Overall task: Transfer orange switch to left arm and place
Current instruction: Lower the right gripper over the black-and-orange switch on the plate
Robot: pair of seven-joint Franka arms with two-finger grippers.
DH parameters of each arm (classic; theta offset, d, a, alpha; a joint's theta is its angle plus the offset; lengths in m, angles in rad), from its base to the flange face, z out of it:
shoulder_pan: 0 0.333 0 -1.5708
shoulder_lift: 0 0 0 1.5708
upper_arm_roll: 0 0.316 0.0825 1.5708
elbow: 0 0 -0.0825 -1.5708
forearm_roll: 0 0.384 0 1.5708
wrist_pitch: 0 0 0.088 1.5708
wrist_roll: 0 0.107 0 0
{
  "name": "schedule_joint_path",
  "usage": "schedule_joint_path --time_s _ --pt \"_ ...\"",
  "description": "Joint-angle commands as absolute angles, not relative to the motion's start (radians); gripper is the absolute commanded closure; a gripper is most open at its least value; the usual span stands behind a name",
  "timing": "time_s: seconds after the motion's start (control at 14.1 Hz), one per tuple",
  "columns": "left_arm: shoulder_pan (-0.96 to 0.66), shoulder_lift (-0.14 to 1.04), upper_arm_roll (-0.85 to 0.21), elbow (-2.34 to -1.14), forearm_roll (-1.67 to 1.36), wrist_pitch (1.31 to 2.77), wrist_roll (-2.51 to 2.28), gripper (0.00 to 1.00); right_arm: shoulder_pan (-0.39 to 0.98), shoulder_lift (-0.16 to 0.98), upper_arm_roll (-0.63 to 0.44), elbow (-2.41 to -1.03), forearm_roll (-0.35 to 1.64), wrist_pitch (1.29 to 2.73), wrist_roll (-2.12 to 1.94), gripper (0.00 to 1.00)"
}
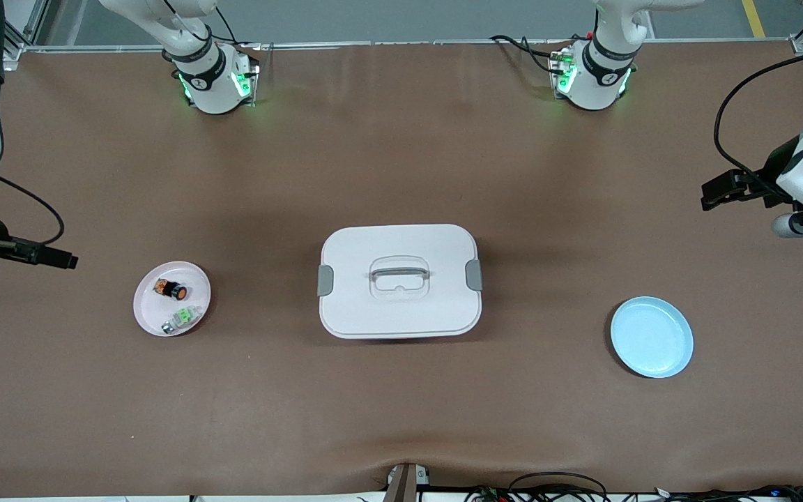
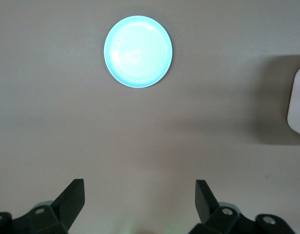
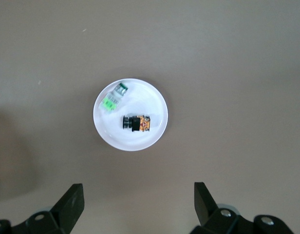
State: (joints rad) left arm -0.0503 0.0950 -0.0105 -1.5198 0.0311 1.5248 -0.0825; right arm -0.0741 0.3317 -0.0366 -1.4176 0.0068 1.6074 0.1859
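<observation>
The orange switch (image 1: pixel 171 288) lies on its side on a small pink plate (image 1: pixel 154 314) toward the right arm's end of the table. It also shows in the right wrist view (image 3: pixel 136 123). The white lidded box (image 1: pixel 399 307) stands in the middle of the table. My right gripper (image 3: pixel 139 190) is open and empty, high over the table beside the pink plate (image 3: pixel 140 139). My left gripper (image 2: pixel 140 187) is open and empty, high over the table near a blue plate (image 2: pixel 138 51). The box's corner (image 2: pixel 298 100) shows in the left wrist view.
A small green-and-clear component (image 1: pixel 182 318) lies on the pink plate beside the switch, also seen in the right wrist view (image 3: pixel 113 97). An empty light blue plate (image 1: pixel 651 337) sits toward the left arm's end. Both arm bases stand along the table's back edge.
</observation>
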Motion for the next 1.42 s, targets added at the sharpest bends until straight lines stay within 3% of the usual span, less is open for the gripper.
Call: schedule_joint_path --time_s 0.0,0.28,0.5,0.92,1.35 --pt "-0.048 0.104 -0.008 -1.497 0.012 1.516 -0.072 0.0 -0.081 0.371 -0.023 -1.471 0.02 1.696 0.264 0.0" --pt "-0.049 0.104 -0.008 -1.497 0.014 1.516 -0.072 0.0 -0.098 0.37 -0.021 -1.663 0.021 1.89 0.259 0.0" --pt "-0.049 0.104 -0.008 -1.497 0.012 1.516 -0.072 0.0 -0.12 0.374 -0.021 -1.698 0.128 1.899 0.247 0.0" --pt "-0.049 0.104 -0.008 -1.497 0.012 1.516 -0.072 0.0 -0.137 0.391 -0.023 -1.723 0.132 1.94 0.178 0.0" --pt "-0.049 0.104 -0.008 -1.497 0.012 1.516 -0.072 0.0 -0.123 0.445 -0.021 -1.822 0.13 2.16 0.161 0.0"
